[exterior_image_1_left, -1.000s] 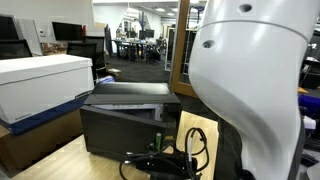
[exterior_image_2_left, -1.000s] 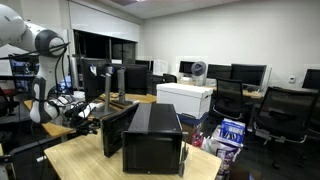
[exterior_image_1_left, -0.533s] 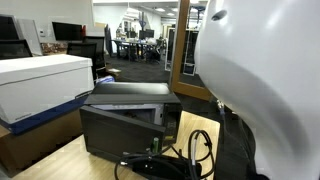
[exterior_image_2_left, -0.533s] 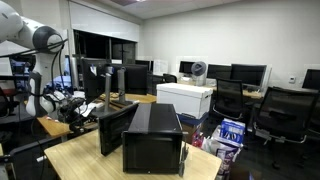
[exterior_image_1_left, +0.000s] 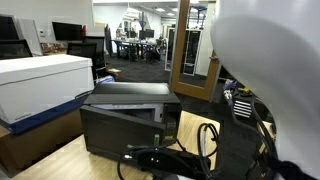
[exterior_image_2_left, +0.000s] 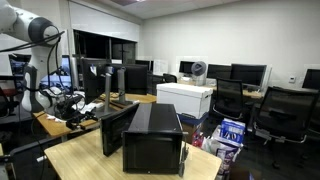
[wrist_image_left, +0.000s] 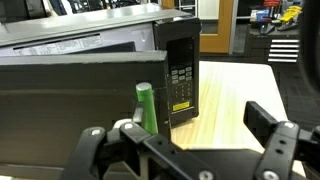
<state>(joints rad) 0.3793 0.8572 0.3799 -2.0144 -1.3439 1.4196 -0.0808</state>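
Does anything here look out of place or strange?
The microwave stands with its door swung open, and the door's green handle stands upright beside its control panel. Nothing looks spilled or damaged.

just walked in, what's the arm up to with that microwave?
The arm's gripper is open and holds nothing; it hovers just in front of the microwave on the wooden table. The microwave's door stands open. In the wrist view the door's green handle stands upright beside the control panel.
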